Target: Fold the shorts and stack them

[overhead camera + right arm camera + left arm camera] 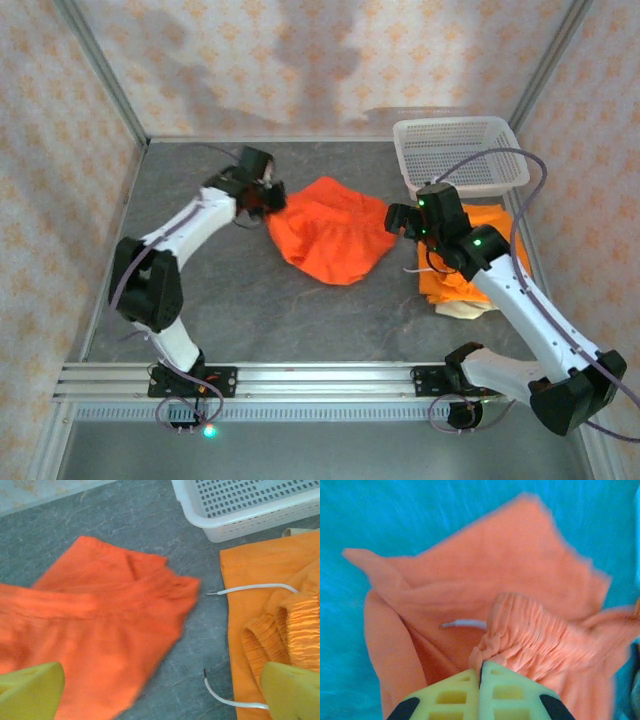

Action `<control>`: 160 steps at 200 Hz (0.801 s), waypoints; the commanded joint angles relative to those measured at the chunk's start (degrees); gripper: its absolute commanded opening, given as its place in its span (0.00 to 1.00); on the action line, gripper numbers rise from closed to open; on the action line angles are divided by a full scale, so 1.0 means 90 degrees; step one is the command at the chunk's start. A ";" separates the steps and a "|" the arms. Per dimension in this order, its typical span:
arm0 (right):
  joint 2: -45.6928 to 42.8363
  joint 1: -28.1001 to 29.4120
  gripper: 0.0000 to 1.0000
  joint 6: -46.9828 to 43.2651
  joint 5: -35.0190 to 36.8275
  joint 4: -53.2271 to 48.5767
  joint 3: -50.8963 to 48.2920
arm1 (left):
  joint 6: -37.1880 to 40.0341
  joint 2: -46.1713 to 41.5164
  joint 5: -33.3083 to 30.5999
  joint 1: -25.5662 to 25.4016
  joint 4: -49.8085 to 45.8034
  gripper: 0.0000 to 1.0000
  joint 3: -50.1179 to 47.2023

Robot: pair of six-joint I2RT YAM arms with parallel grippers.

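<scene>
L gripper (481, 667) is clamped on the shorts (520, 575) at the waistband (535, 630); soft, floppy cloth, so you lift slow.

The top view is bright and even, with soft grey shadows on the back wall (300, 60) at 12 o'clock. The left wrist view has a cyan cast and smears the orange shorts (520, 580) toward 2 o'clock. The right wrist view blurs their edge at 7 o'clock.

Matt cloth shorts (330, 243) w/ ribbed waistband (535, 630); plastic mesh basket (460, 155)
</scene>
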 commanded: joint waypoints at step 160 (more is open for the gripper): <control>0.0201 -0.0117 1.00 -0.0305 -0.0200 0.0782 -0.0358 | 0.1772 -0.3141 -0.2817 -0.1914 0.2019 0.16 -0.2284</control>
